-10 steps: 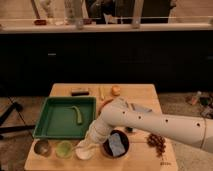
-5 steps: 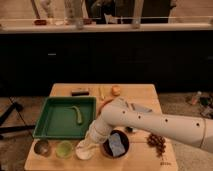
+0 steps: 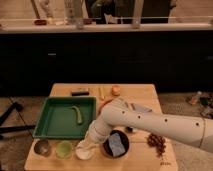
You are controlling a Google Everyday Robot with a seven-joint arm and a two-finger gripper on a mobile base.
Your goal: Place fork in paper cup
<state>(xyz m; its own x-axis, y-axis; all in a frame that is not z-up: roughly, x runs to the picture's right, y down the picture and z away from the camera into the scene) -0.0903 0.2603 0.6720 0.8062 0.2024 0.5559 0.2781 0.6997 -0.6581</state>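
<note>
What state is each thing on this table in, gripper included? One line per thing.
gripper: low over the paper cup, touching or nearly so.
paper cup: upright, partly hidden by the gripper; contents hidden.
light green cup: upright, beside the paper cup.
grey metal bowl: upright, beside the light green cup.
green tray: flat, holds one green vegetable.
dark bowl: upright, holds a bluish block.

Along counter (image 3: 142, 96) front, bowl (image 3: 42, 147), second cup (image 3: 64, 149), paper cup (image 3: 82, 154) sitting left to right; tray (image 3: 54, 120) lying behind them; end effector (image 3: 90, 142) hovering over paper cup.
</note>
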